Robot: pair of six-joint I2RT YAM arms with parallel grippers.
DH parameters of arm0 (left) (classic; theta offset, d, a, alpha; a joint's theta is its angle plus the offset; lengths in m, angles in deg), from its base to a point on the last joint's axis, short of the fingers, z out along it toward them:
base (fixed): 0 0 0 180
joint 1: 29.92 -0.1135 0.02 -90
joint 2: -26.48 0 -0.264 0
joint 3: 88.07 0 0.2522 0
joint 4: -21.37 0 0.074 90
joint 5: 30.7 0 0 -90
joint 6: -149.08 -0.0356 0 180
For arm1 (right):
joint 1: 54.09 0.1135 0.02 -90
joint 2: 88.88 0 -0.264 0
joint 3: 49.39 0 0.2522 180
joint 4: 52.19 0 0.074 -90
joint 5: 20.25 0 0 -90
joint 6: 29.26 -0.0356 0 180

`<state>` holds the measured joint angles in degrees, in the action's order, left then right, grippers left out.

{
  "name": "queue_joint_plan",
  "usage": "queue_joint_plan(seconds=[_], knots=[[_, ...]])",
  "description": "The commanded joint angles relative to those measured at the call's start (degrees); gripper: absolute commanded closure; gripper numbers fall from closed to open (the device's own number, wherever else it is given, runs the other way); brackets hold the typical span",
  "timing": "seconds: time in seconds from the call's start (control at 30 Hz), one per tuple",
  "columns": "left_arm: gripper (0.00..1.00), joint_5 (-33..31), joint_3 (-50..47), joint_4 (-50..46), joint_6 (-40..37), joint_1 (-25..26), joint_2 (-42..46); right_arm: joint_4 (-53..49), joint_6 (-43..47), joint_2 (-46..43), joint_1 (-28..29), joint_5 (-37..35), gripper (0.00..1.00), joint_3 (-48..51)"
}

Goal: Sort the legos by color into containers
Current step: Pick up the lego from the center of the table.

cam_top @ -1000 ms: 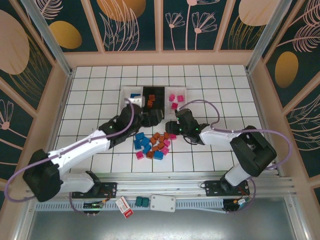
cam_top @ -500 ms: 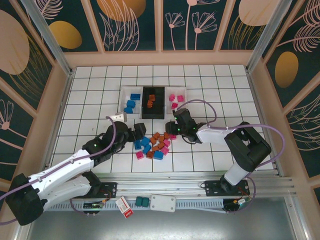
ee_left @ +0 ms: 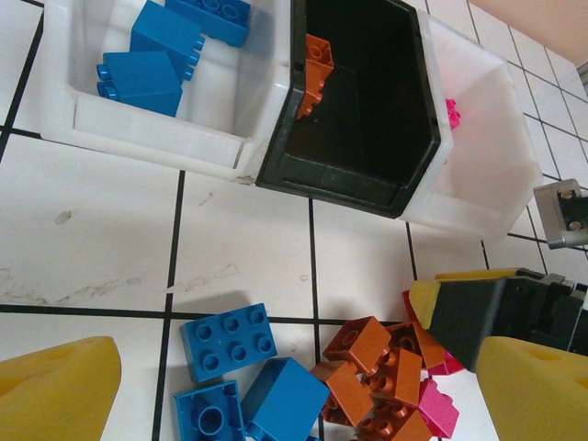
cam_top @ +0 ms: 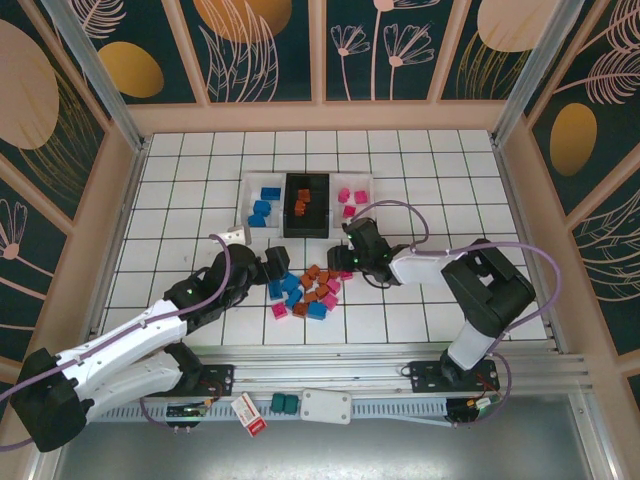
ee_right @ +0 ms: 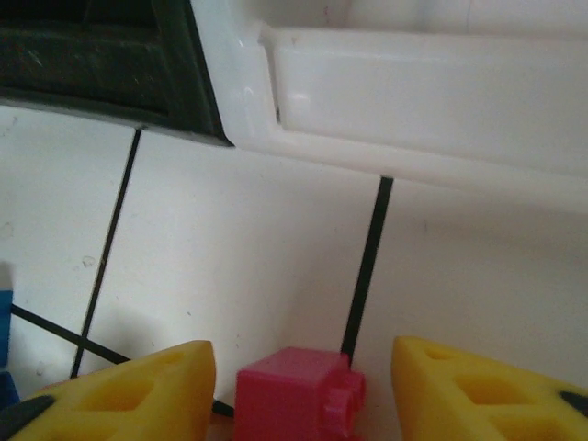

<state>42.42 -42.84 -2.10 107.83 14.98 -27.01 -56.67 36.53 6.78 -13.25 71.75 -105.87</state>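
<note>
A loose pile of legos (cam_top: 305,290) in blue, orange-brown and pink lies on the tiles in front of three bins. The left white bin (ee_left: 156,124) holds blue bricks (ee_left: 152,64). The black bin (ee_left: 349,175) holds orange bricks (ee_left: 315,69), and the right white bin (ee_left: 482,175) holds pink ones. My left gripper (cam_top: 275,265) hangs open over the pile's left side, above blue bricks (ee_left: 227,340) and orange bricks (ee_left: 381,367). My right gripper (cam_top: 345,258) is open at the pile's right edge, with a pink brick (ee_right: 294,395) between its yellow fingers (ee_right: 129,395), untouched.
A red-and-white tag (cam_top: 250,412), two teal blocks (cam_top: 284,403) and a white part (cam_top: 325,405) rest on the front rail. Wooden walls fence the tiled floor. The two grippers stand close together, the right one's finger (ee_left: 496,317) showing in the left wrist view.
My left arm has drawn back from the bins to the left side of the pile. My right gripper has stayed at the pile's edge.
</note>
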Motion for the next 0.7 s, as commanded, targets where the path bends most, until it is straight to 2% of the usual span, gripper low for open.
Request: queue_joint_plan(seconds=[0.0,0.1,0.23,0.47,0.57,0.67], knots=[[0.01,-0.79,-1.21,-1.01,0.99,-0.25,0.06,-0.68,0.82,1.14,0.57,0.73,0.51,-0.75],[0.01,-1.04,-1.32,-1.27,1.0,-0.25,-0.21,-0.98,0.4,0.22,0.56,-0.53,0.59,-0.07],[0.01,-1.6,-1.8,-1.49,0.93,-0.18,0.34,-0.62,-0.05,-5.32,-0.16,-1.66,0.67,2.35],[0.01,-2.12,-3.24,-1.71,0.83,-0.25,1.85,-4.63,1.16,-17.15,-1.52,-1.93,0.74,1.73],[0.01,-1.75,-4.41,-1.5,1.32,-0.23,2.12,-5.16,2.09,-15.81,-4.02,-0.26,0.74,-2.81],[0.01,-1.0,-5.59,-1.25,1.98,-0.21,2.25,-4.47,3.13,-9.42,-6.22,0.01,0.75,-8.74]])
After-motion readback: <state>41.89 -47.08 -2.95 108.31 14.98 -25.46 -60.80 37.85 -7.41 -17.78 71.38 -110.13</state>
